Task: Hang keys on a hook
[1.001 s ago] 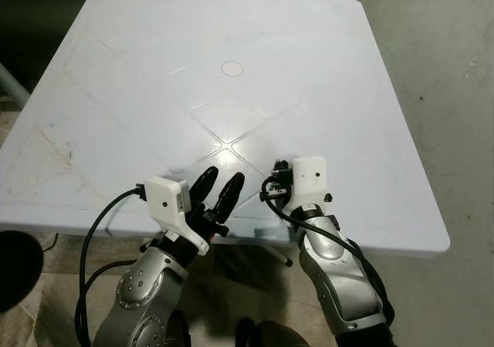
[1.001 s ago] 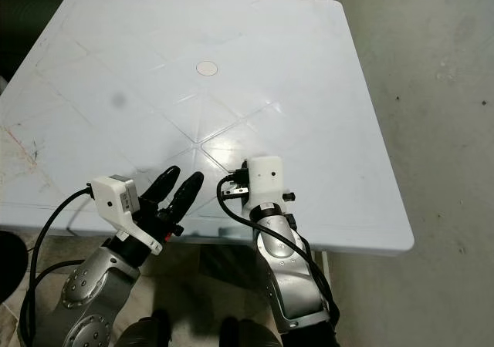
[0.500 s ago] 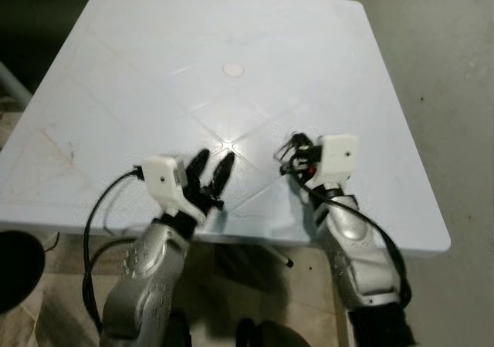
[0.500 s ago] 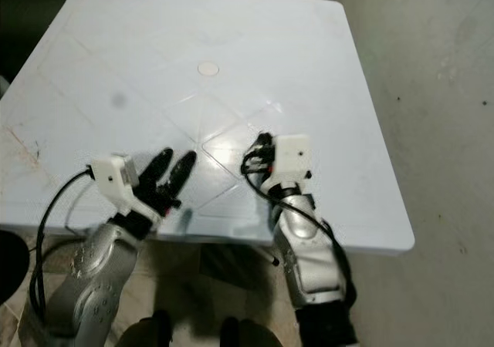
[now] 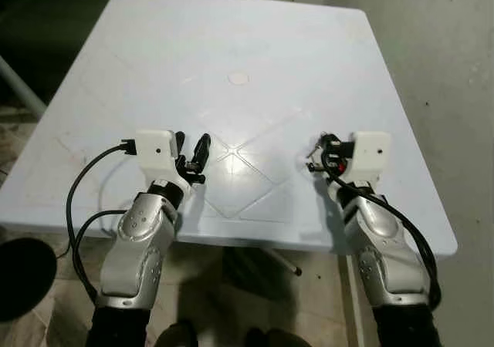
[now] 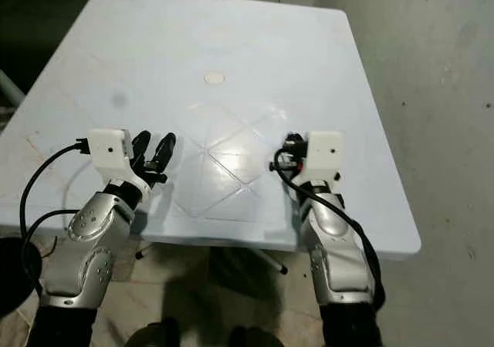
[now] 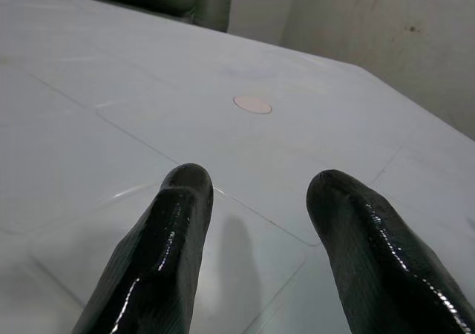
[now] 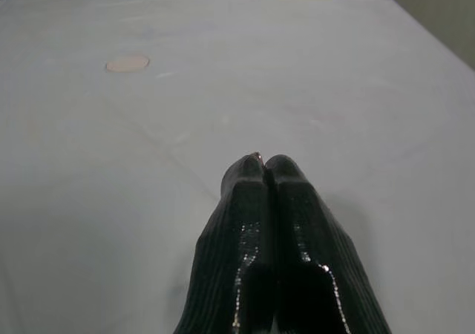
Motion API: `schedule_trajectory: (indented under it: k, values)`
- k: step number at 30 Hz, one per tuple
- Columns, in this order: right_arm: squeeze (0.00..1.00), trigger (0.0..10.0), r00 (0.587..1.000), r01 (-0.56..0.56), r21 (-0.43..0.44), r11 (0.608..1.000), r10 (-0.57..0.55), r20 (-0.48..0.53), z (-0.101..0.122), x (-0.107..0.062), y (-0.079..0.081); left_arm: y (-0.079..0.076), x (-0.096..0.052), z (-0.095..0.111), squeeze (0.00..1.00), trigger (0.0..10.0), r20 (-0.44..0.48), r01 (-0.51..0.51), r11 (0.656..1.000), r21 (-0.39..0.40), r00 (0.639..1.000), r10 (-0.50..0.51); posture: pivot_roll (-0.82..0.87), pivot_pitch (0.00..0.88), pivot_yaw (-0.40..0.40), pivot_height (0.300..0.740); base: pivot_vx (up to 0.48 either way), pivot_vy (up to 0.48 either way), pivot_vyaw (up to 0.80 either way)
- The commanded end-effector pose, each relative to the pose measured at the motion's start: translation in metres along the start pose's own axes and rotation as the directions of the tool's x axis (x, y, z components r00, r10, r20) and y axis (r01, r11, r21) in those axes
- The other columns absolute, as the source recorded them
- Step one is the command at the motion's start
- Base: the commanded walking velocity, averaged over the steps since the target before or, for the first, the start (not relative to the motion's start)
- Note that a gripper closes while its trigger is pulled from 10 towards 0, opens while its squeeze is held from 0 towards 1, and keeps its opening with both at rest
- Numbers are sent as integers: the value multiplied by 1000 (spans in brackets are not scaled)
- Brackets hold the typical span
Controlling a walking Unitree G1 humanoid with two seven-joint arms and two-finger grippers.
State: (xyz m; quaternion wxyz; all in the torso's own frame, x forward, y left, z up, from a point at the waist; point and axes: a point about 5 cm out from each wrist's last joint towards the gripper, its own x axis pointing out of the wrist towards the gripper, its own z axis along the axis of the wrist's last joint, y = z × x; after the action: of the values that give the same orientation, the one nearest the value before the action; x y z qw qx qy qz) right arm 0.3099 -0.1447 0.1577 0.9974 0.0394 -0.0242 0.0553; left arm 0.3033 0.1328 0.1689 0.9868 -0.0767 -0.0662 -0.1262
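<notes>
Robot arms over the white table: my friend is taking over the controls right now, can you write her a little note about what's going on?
Left gripper: open, holding nothing, above the near left part of the white table.
Right gripper: fingers pressed shut; something tiny may glint at the tips, but I can't tell what, above the near right part.
Keys and hook: I can't make out either. The tabletop has a small round cap at its centre.
Done: nothing I can confirm.
Left: find the keys, pick them up, find the hook, hang them.
</notes>
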Motion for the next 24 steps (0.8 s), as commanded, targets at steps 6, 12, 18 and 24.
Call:
schedule_trajectory:
  k: [6,12,18,24]
  values:
    - [0,10000,995,37,-4,999,-37,95,6,-18,-7,18,-9,-5,0,10000,-21,-99,995,-14,995,99,5,89,-35,740,0,0,0]
    - [0,10000,990,97,-79,992,-88,107,0,-21,-12,24,-13,-8,0,10000,2,-118,993,12,993,118,11,86,-34,740,0,0,0]
    - [0,10000,991,21,-63,998,-13,134,-3,-21,-6,23,-10,-9,0,10000,11,-86,996,-24,996,86,13,85,-32,740,0,0,0]
    - [0,10000,993,-27,-60,998,34,111,-15,-28,-2,31,-12,-16,0,10000,-11,-89,996,0,996,89,6,84,-28,740,0,0,0]
